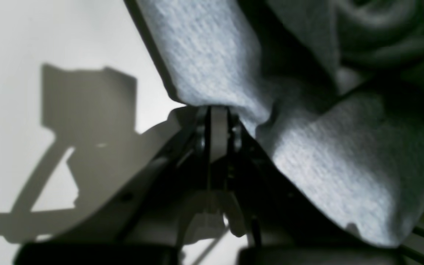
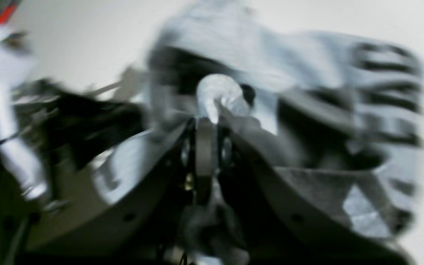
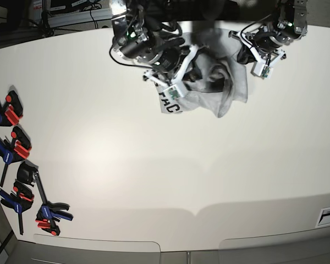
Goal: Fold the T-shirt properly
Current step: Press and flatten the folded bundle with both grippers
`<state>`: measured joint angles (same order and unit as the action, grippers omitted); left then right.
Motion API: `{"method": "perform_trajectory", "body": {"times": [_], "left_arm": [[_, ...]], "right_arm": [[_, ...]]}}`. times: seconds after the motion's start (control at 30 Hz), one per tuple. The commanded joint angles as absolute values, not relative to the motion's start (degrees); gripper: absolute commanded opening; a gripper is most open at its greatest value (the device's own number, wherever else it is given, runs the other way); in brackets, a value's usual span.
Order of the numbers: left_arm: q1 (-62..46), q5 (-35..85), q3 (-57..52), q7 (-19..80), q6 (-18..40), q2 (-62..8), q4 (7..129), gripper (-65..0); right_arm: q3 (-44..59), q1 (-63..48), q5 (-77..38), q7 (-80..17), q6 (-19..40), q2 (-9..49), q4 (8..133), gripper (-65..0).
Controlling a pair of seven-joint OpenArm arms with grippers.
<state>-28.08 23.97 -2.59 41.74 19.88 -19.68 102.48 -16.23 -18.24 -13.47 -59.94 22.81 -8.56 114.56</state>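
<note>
The crumpled light heather-grey cotton T-shirt [image 3: 212, 82] (black lettering partly showing) sits bunched at the white bench's [image 3: 154, 165] far edge, left gripper [image 1: 217, 110] and right gripper [image 2: 212, 110] both clenched on its fabric.

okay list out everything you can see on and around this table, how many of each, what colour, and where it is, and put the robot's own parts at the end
Light heather-grey cotton T-shirt with black block lettering: one, bunched in a heap, far edge of the table, between the two arms.
White table: one, fills most of the base view.
Bar clamps with red, blue and black parts: a loose row along the table's left edge in the base view; exact count unclear.
Right gripper: one, black and grey, shut on a fold of the T-shirt, base view's left.
Left gripper: one, black and grey, shut on the T-shirt's cloth, base view's right.
</note>
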Motion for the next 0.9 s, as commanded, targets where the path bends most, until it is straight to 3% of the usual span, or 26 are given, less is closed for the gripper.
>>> {"method": "perform_trajectory", "body": {"times": [0.0, 0.27, 0.53, 0.6, 0.67, 0.87], "left_arm": [[-28.3, 23.7, -2.6, 41.9, 19.9, -20.0, 103.0, -65.0], [-28.2, 23.6, -2.7, 41.9, 19.9, -20.1, 103.0, -65.0], [-28.2, 23.6, -2.7, 41.9, 19.9, -20.1, 103.0, -65.0], [-28.2, 23.6, -2.7, 41.9, 19.9, -20.1, 103.0, -65.0], [-28.2, 23.6, -2.7, 41.7, 19.9, -20.1, 103.1, -65.0], [-27.3, 22.4, -2.7, 41.9, 19.9, -21.1, 106.7, -65.0]], "right_arm": [[-17.7, -17.9, -15.3, -59.4, 24.6, -9.0, 115.5, -65.0], [-29.0, -18.0, -16.1, -64.5, 28.4, -9.0, 115.5, -65.0], [-30.7, -18.0, -23.9, -65.5, 32.6, -9.0, 115.5, -65.0], [-30.7, -18.0, -24.4, -65.3, 32.6, -9.0, 115.5, -50.3], [-30.7, -18.0, -24.5, -64.4, 32.6, -9.0, 115.5, -42.6], [-30.7, -16.5, -22.7, -62.4, 32.6, -9.0, 118.0, -42.7]]}}
